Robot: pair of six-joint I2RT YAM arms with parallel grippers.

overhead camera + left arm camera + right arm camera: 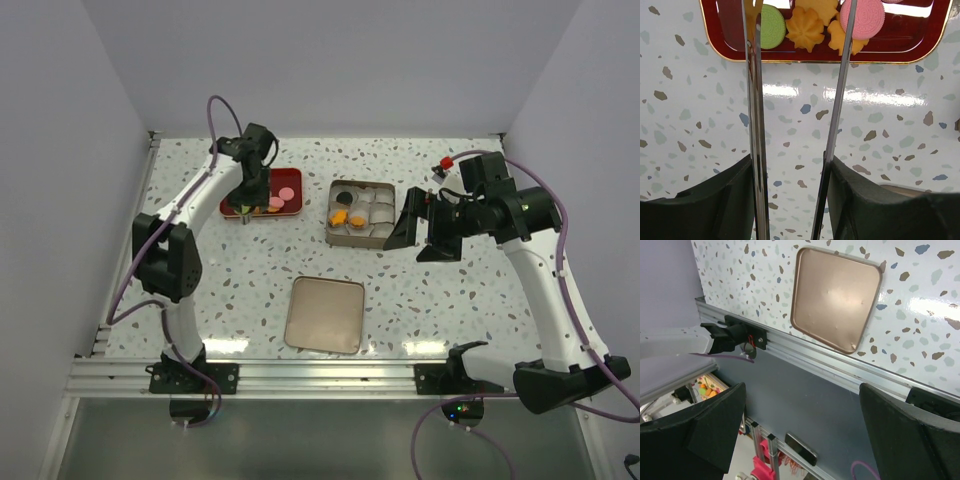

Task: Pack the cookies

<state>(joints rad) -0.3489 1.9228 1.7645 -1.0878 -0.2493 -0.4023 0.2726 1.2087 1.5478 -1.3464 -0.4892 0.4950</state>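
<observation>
- The left jaws hang partly spread over the near edge of the red tray (725, 45), pinching nothing.
- Cookies lie in that tray: a green cookie (772, 26), a yellow flower cookie (805, 29) and a pink cookie (862, 19).
- Orange cookies (340, 217) and a black cookie (344, 197) sit in the tin (362, 183) mid-desk.
- The right jaws are spread wide and empty, just right of the tin.

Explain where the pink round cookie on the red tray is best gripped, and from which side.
Pinch the pink cookie across its round rim, coming from above. It lies face up, partly resting on a yellow cookie in the red tray, so the flat face offers no hold; opposite edges likely do.
</observation>
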